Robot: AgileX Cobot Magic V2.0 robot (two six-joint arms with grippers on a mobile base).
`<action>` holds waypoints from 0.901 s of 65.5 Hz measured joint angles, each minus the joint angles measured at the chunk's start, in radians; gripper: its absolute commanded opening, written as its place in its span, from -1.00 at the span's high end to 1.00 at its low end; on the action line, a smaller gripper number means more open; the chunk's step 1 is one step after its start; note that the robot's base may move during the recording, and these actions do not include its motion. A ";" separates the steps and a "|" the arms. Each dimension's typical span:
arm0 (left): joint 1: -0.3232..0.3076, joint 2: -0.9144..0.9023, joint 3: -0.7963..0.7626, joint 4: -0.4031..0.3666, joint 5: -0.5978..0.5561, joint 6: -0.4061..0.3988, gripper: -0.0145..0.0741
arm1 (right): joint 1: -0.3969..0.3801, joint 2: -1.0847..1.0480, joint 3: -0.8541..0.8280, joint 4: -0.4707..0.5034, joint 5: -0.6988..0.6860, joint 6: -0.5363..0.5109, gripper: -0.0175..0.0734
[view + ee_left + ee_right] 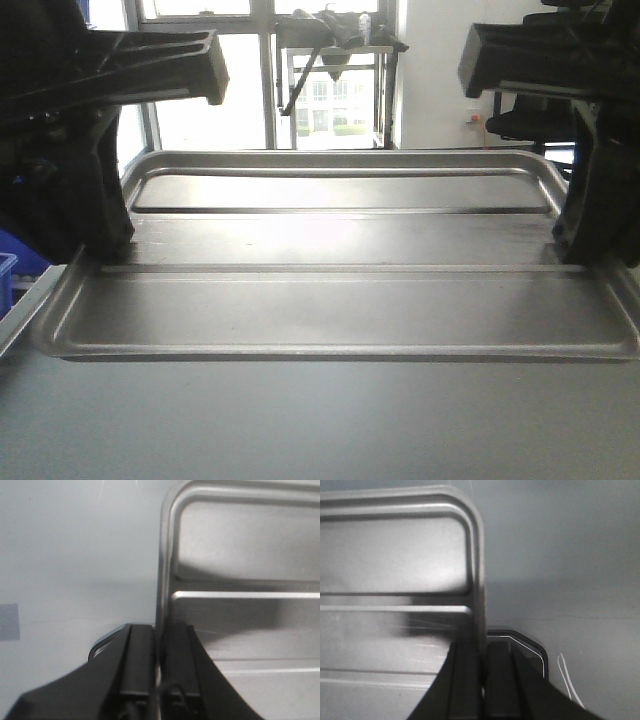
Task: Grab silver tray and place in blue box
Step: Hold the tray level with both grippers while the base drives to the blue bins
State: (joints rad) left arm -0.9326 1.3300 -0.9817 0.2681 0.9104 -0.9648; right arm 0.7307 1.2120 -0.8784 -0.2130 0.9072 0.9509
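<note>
The silver tray (330, 300) fills the middle of the front view, shiny, with two long ridges across its floor, held level above the grey surface. My left gripper (100, 240) is shut on the tray's left rim, one finger inside and one outside. In the left wrist view the left gripper (159, 645) clamps the tray's (250, 560) edge. My right gripper (580, 245) is shut on the right rim, and the right wrist view shows the right gripper (482, 665) pinching the tray (395, 555) wall. The blue box is at the far left edge of the front view.
A grey table surface (320, 430) lies below the tray. A small blue bin edge (8, 268) shows at the far left. Windows and a metal rack (335, 70) stand behind. A thin white cable (567, 680) lies on the surface under the right arm.
</note>
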 measured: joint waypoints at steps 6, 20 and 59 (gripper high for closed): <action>0.000 0.000 0.000 0.000 0.000 0.000 0.70 | 0.000 0.000 0.000 0.000 0.000 0.000 0.51; 0.000 0.000 0.000 0.000 0.000 0.000 0.70 | 0.000 0.000 0.000 0.000 0.000 0.000 0.51; 0.000 0.000 0.000 0.000 0.000 0.000 0.70 | 0.000 0.001 0.000 0.000 0.000 0.000 0.51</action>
State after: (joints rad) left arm -0.9326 1.3300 -0.9817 0.2681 0.9104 -0.9648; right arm 0.7307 1.2135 -0.8784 -0.2130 0.9072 0.9509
